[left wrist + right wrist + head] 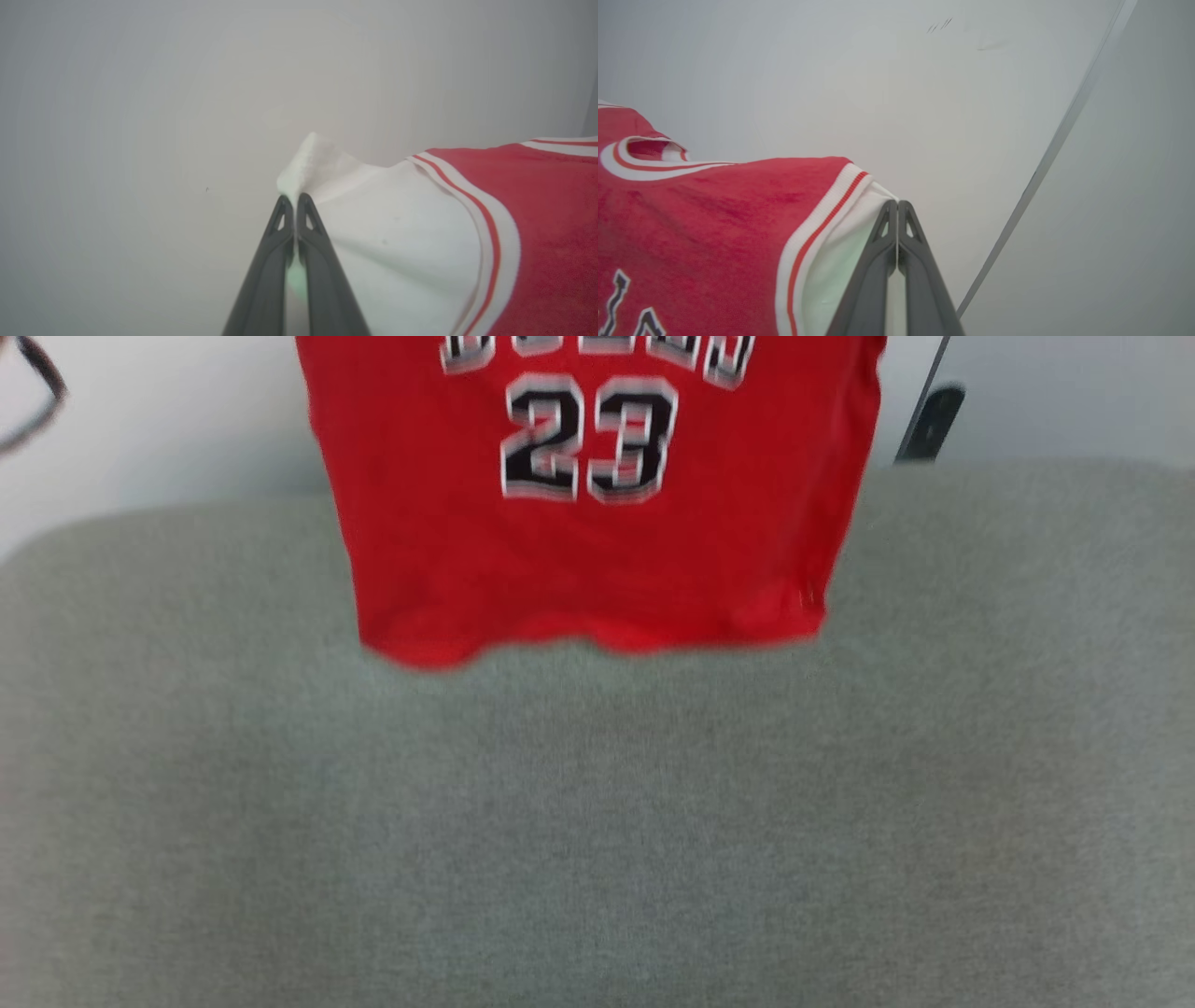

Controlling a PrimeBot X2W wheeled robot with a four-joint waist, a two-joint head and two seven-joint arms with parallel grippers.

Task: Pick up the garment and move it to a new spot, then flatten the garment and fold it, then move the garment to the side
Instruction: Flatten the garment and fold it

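1. Surface (597, 821): grey, fabric-textured, nearest; pic blurred.
2. Garment (597, 541): red, black no. "23" w/ white outline. Hangs spread above far part of surface, hem lowest. Hem touching surface or not: can't tell.
3. Left fingers (268, 270): pinched tight on tip of one white sleeve (397, 224), up off surface.
4. Right fingers (871, 270): pressed together on edge of opp. white sleeve (840, 252), beside red-striped trim.
5. Wall (168, 411): pale, beyond surface, behind garment.
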